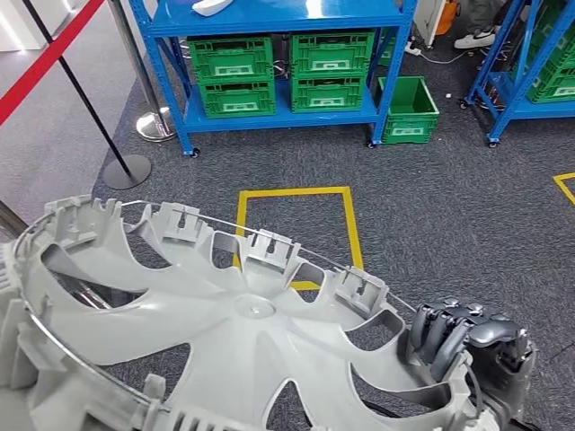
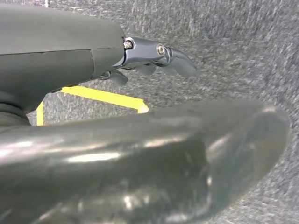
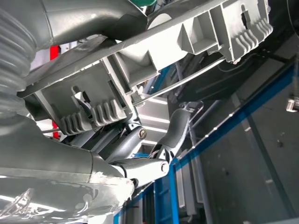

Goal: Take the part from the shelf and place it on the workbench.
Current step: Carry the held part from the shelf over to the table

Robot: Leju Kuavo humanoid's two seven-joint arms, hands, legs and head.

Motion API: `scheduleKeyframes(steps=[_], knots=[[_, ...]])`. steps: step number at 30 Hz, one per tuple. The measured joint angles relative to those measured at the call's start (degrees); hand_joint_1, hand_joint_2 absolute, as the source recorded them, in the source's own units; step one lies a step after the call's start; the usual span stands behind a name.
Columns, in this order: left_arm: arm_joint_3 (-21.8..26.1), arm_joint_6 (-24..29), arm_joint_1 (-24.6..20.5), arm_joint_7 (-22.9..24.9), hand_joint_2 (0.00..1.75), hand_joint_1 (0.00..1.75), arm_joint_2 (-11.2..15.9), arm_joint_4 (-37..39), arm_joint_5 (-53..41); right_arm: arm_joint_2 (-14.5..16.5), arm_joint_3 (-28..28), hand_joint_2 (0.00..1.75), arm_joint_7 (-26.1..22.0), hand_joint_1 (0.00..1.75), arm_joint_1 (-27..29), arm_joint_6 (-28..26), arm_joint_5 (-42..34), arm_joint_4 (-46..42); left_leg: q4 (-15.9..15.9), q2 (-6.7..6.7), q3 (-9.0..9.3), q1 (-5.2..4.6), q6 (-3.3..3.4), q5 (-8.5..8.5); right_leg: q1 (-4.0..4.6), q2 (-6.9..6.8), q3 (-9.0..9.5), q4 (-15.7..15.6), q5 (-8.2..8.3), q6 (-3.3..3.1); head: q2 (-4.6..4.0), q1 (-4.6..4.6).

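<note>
From the head view, the part, a large pale grey spoked disc with clips round its rim, lies tilted low and close, above the grey carpet. The right hand has its dark fingers curled over the part's rim on the robot's right side, gripping it. Beyond the part, a yellow square is taped on the carpet, and farther off stands a blue shelf carrying green crates; one more crate sits on the carpet beside the shelf. A red rope on a post stands to the shelf's left.

The left wrist view shows the left hand blurred and close over carpet, with a yellow tape corner behind it; whether it holds anything I cannot tell.

The right wrist view looks from beneath: ribbed clips on the part's underside rest against the right hand's fingers, with blue shelf beams behind.
</note>
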Motion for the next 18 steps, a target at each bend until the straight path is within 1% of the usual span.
scheduleKeyframes(steps=[1, 2, 3, 4, 5, 6, 7, 8, 9, 10, 11, 12, 13, 14, 15, 16, 17, 18], knots=[[0.0, 0.0, 0.1, 0.0, 0.00, 0.00, 0.0, 0.0, 0.0, 0.0, 0.0, 1.75, 0.0, 1.75, 0.0, 0.0, 0.0, 0.0, 0.3, -0.01, -0.40, 0.08, -0.34, -0.56, -0.03, -0.05, -0.65, 0.1, 0.56, -0.58, 0.00, 0.00], [0.0, 0.0, 0.2, 0.0, 0.00, 0.00, 0.0, 0.0, 0.0, 0.0, 0.0, 1.75, 0.0, 1.75, 0.0, 0.0, 0.0, 0.0, 1.4, -0.02, -0.98, 0.13, -0.68, -2.29, -0.12, -0.11, -1.40, 0.1, 1.27, -1.08, 0.00, -0.08], [0.0, 0.1, 0.3, 0.0, 0.00, 0.00, 0.0, 0.0, 0.0, 0.0, 0.0, 1.75, 0.0, 1.75, 0.1, 0.0, 0.1, 0.0, 3.6, -0.02, -1.79, 0.21, -1.02, -5.09, -0.21, -0.16, -2.25, 0.1, 2.09, -1.44, 0.00, -0.20], [0.0, 0.1, 0.3, 0.0, 0.00, 0.00, 0.0, 0.0, -0.1, 0.0, 0.0, 1.75, 0.0, 1.75, 0.1, 0.0, 0.1, 0.0, 6.8, -0.03, -2.68, 0.27, -1.34, -8.44, -0.20, -0.15, -3.18, 0.1, 2.93, -1.67, 0.00, -0.31], [0.0, 0.1, 0.3, 0.0, 0.00, 0.00, 0.0, 0.0, -0.1, 0.0, 0.0, 1.75, 0.0, 1.75, 0.1, 0.0, 0.2, 0.0, 10.5, -0.03, -3.49, 0.32, -1.57, -11.17, -0.20, -0.14, -4.17, 0.1, 3.76, -1.74, 0.00, -0.38], [0.0, 0.1, 0.2, 0.0, 0.00, 0.00, -0.1, 0.0, -0.1, 0.0, 0.0, 1.75, 0.0, 1.75, 0.1, 0.0, 0.2, 0.0, 13.7, -0.03, -3.92, 0.36, -1.71, -12.53, -0.20, -0.14, -5.23, 0.2, 4.60, -1.71, 0.00, -0.43], [0.0, 0.1, 0.2, 0.0, 0.00, 0.00, -0.1, 0.0, -0.1, 0.1, 0.0, 1.75, 0.0, 1.75, 0.1, 0.0, 0.3, 0.0, 15.8, -0.03, -3.71, 0.38, -1.76, -12.38, -0.20, -0.15, -6.32, 0.2, 5.43, -1.66, 0.00, -0.43], [0.0, 0.1, 0.2, 0.0, 0.00, 0.00, -0.1, 0.0, -0.1, 0.1, 0.0, 1.75, 0.0, 1.75, 0.1, 0.0, 0.3, 0.0, 16.2, -0.03, -2.75, 0.40, -1.73, -11.08, -0.20, -0.15, -7.40, 0.2, 6.25, -1.59, 0.00, -0.45], [0.0, 0.1, 0.2, 0.0, 0.00, 0.00, -0.1, 0.0, -0.1, 0.1, 0.0, 1.75, 0.0, 1.75, 0.1, 0.0, 0.3, 0.0, 14.9, -0.03, -0.87, 0.42, -1.63, -9.33, -0.20, -0.15, -8.41, 0.3, 7.07, -1.48, 0.00, -0.46], [0.0, 0.1, 0.1, 0.0, 0.00, 0.00, 0.0, 0.0, -0.1, 0.1, 0.0, 1.75, 0.0, 1.75, 0.0, 0.0, 0.4, 0.0, 11.9, -0.03, 1.90, 0.42, -1.45, -8.21, -0.20, -0.15, -9.22, 0.3, 7.83, -1.34, 0.00, -0.46], [0.0, 0.1, 0.0, 0.0, 0.00, 0.00, 0.0, 0.0, -0.1, 0.1, 0.0, 1.75, 0.0, 1.75, 0.0, 0.0, 0.4, 0.0, 7.5, -0.04, 5.38, 0.38, -1.20, -8.05, -0.13, -0.16, -9.87, 0.4, 8.47, -1.14, 0.00, -0.46], [0.0, 0.0, -0.1, 0.0, 0.00, 0.00, 0.0, 0.0, -0.1, 0.1, 0.0, 1.75, 0.0, 1.75, -0.1, 0.0, 0.5, 0.0, 3.3, -0.06, 8.42, 0.33, -0.86, -8.70, -0.04, -0.20, -10.36, 0.4, 9.16, -0.89, 0.00, -0.44], [0.0, 0.0, -0.3, 0.1, 0.00, 0.00, 0.0, 0.0, -0.1, 0.1, 0.0, 1.75, 0.0, 1.75, -0.1, -0.1, 0.6, 0.0, 0.2, -0.09, 10.42, 0.23, -0.50, -9.49, 0.00, -0.28, -10.66, 0.4, 9.88, -0.63, 0.00, -0.42], [0.0, 0.0, -0.4, 0.1, 0.00, 0.00, 0.0, 0.0, -0.1, 0.1, 0.0, 1.75, 0.0, 1.75, -0.2, -0.2, 0.7, 0.0, -1.6, -0.13, 11.32, 0.09, -0.07, -9.89, 0.00, -0.35, -10.88, 0.2, 10.63, -0.32, 0.00, -0.40], [0.0, -0.1, -0.4, 0.1, 0.00, 0.00, 0.0, 0.0, -0.1, 0.1, 0.0, 1.75, 0.0, 1.75, -0.2, -0.3, 0.8, 0.0, -2.0, -0.12, 11.03, 0.05, 0.39, -9.68, -0.06, -0.38, -11.07, -0.1, 11.36, 0.01, 0.00, -0.39], [0.0, -0.1, -0.3, 0.1, 0.00, 0.00, -0.1, 0.0, -0.1, 0.1, 0.0, 1.75, 0.0, 1.75, -0.1, -0.4, 0.9, 0.0, -1.9, -0.05, 10.47, 0.04, 0.81, -9.04, -0.18, -0.35, -11.33, -0.2, 11.28, 0.36, 0.00, -0.39], [0.0, -0.1, -0.2, 0.2, 0.00, 0.00, -0.2, 0.0, -0.2, 0.1, -0.1, 1.75, 0.0, 1.75, 0.0, -0.5, 1.0, 0.0, -1.9, 0.05, 9.91, 0.08, 1.26, -8.36, -0.25, -0.29, -11.77, 0.6, 10.04, 0.70, 0.00, -0.32], [0.0, -0.1, -0.1, 0.2, 0.00, 0.00, -0.2, 0.0, -0.2, 0.1, -0.1, 1.75, 0.0, 1.75, 0.0, -0.6, 1.0, 0.0, -2.0, 0.14, 9.22, 0.16, 1.62, -7.63, -0.29, -0.23, -12.46, 2.6, 7.60, 0.98, 0.00, -0.22]])
